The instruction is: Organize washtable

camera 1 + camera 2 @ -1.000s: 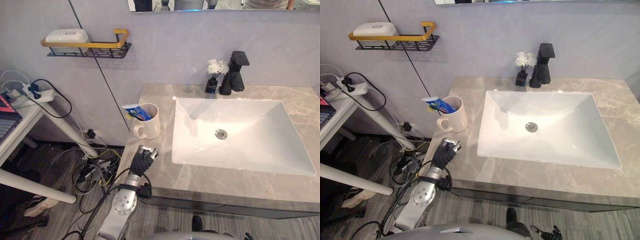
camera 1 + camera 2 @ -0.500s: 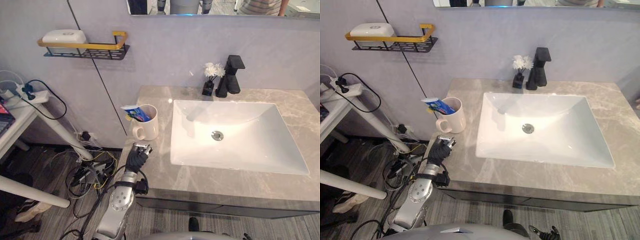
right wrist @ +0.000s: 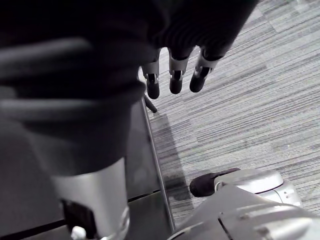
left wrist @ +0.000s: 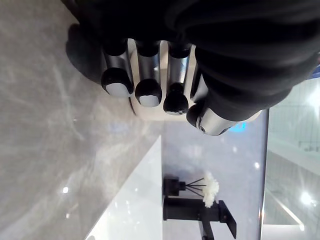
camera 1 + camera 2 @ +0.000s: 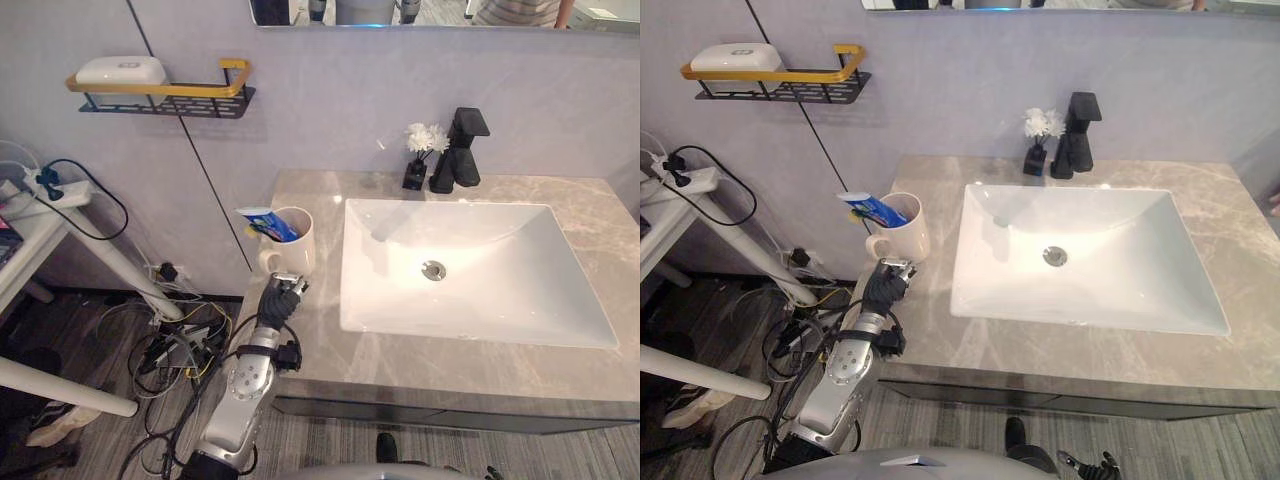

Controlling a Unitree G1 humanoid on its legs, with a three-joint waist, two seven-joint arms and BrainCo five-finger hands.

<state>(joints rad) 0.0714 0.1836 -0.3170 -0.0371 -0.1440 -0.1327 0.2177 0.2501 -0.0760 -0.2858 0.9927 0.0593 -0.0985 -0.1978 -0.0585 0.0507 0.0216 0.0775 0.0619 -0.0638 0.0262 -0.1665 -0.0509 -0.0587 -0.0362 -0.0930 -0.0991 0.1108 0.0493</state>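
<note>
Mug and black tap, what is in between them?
A little dark vase of white flowers stands just beside the tap; the rest of the way from the mug is bare counter, seen in the left eye view.

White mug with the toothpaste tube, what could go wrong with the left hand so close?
The white ceramic mug stands close to the left edge of the grey marble countertop; a nudge from the left hand might tip it off. The blue-and-white toothpaste tube leans over the rim and could fall out.
</note>
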